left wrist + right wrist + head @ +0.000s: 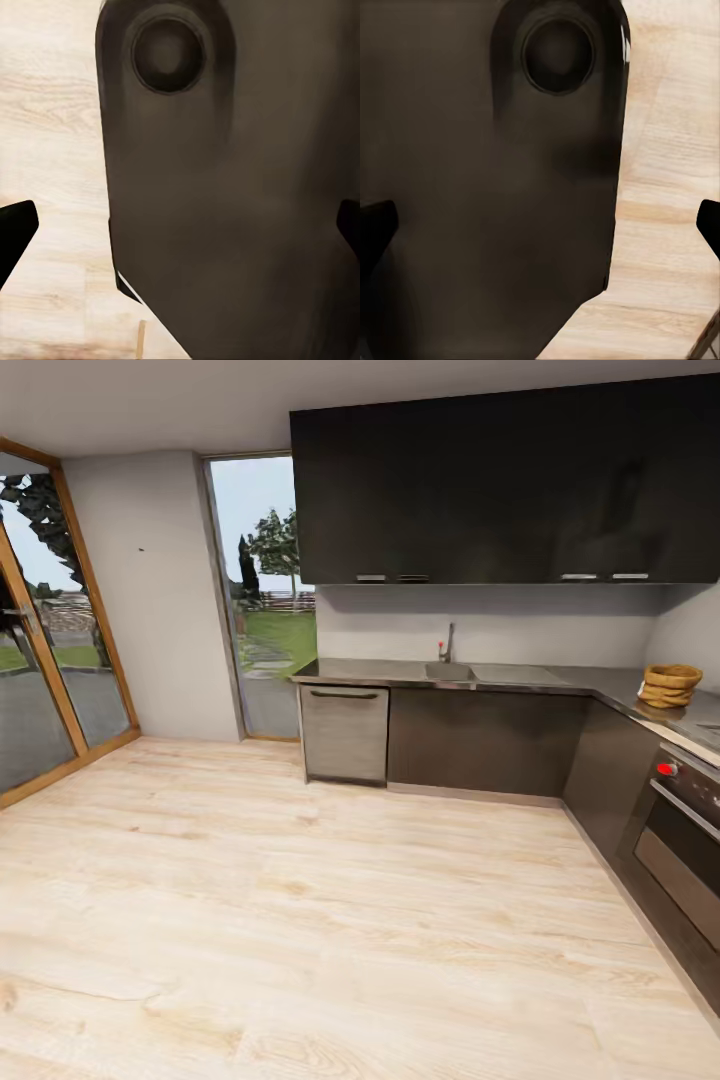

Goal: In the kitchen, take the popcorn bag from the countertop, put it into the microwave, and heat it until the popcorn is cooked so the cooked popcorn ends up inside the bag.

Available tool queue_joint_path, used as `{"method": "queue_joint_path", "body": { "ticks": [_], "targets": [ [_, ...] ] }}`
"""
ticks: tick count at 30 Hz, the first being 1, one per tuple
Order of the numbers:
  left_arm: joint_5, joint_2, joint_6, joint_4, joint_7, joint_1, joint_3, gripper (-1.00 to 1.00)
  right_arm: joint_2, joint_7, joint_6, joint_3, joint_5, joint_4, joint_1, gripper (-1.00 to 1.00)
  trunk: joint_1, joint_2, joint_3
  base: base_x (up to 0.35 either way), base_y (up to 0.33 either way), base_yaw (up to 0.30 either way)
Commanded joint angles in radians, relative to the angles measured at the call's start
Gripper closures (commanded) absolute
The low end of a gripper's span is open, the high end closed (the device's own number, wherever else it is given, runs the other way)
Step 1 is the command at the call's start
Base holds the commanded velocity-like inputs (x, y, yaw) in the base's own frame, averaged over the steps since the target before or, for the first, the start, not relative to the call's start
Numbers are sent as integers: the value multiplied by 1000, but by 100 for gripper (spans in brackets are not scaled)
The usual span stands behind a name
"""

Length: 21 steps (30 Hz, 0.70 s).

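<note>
Each gripper [180, 225] [540, 221] spread wide, empty; popcorn bag [671, 685] sits on countertop [520, 678].

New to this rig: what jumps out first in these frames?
A wide stretch of pale wood floor fills the foreground of the head view, with dark upper cabinets and a grey L-shaped countertop behind it. The tan popcorn bag sits on that countertop at far right, above a built-in oven. In both wrist views, a dark robot body part looms close.

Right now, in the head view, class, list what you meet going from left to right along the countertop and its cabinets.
Dishwasher → tap → sink → popcorn bag → oven.
</note>
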Motion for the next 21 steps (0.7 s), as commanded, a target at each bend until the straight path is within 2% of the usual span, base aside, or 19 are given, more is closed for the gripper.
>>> {"method": "queue_joint_path", "body": {
  "ticks": [1, 7, 14, 21],
  "targets": [
    [6, -6, -2, 0, -2, -2, 6, -100, -3, 5, -1, 6, 6, 1, 0, -100, 0, 0, -1, 0, 0, 0],
    [9, -17, -22, -22, -1, -2, 8, -100, -2, 5, -4, 6, 6, 1, 0, -100, 0, 0, -1, 0, 0, 0],
    [11, -18, -61, -43, 0, -2, 8, -100, 1, 5, -31, -1, 1, 1, 0, -100, 0, 0, -1, 0, 0, -3],
    [11, -18, -90, -43, 0, -2, 9, -100, 3, 5, -63, -2, -2, 2, 0, -100, 0, 0, -1, 0, 0, -201]
  ]
}}
